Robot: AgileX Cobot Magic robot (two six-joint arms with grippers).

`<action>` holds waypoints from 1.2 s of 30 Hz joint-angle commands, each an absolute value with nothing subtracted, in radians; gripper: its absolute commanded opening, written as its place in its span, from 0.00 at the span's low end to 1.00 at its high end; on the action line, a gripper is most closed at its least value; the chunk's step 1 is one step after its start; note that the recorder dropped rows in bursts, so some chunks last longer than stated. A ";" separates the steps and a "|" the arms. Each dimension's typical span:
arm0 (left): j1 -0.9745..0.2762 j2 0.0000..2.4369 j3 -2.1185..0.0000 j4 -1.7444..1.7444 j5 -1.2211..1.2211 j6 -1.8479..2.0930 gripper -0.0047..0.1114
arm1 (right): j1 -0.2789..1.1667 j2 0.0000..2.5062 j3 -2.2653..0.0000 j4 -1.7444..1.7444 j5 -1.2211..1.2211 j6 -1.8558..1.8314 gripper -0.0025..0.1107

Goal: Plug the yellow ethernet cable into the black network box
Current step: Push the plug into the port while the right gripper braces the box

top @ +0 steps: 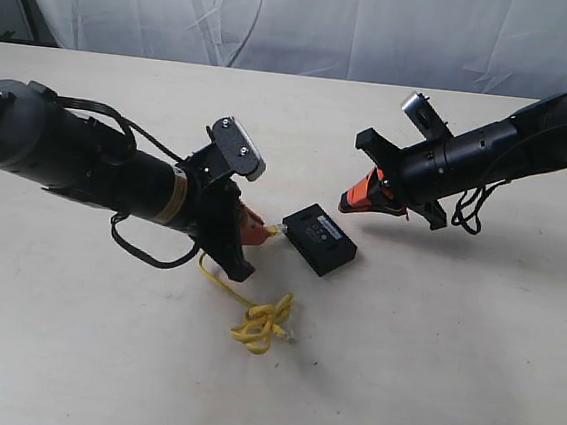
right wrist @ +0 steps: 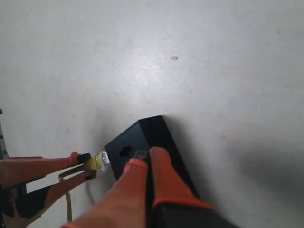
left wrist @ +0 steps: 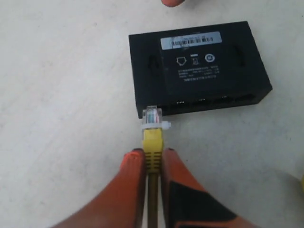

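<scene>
Here's the left gripper (left wrist: 153, 157) clamped on the thin yellow ethernet cable (left wrist: 153, 142), its clear plug just at the port side of the flat black plastic network box (left wrist: 199, 71). The right gripper (right wrist: 146, 160) is pinched together over the box.

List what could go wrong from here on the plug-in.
1. The plug sits at the corner of the box, to one side of the ports; pushed straight in, it could jam on the casing.
2. The right gripper looks shut and apart from the box, so the box seems unbraced and may slide when pushed.
3. The left gripper pinches the cable behind the plug, so the plug may tilt under load.
</scene>
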State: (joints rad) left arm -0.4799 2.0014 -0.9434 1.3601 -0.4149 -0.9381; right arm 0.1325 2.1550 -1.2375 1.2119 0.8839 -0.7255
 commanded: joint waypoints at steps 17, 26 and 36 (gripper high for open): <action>-0.480 2.025 -0.966 1.369 -0.419 -0.932 0.04 | 0.203 2.189 -1.241 1.217 0.854 -0.732 0.02; -0.480 2.008 -0.980 1.411 -0.361 -0.934 0.04 | 0.203 2.189 -1.241 1.209 0.854 -0.732 0.02; -0.480 1.997 -0.980 1.540 -0.355 -0.939 0.04 | 0.201 2.189 -1.241 1.200 0.858 -0.732 0.02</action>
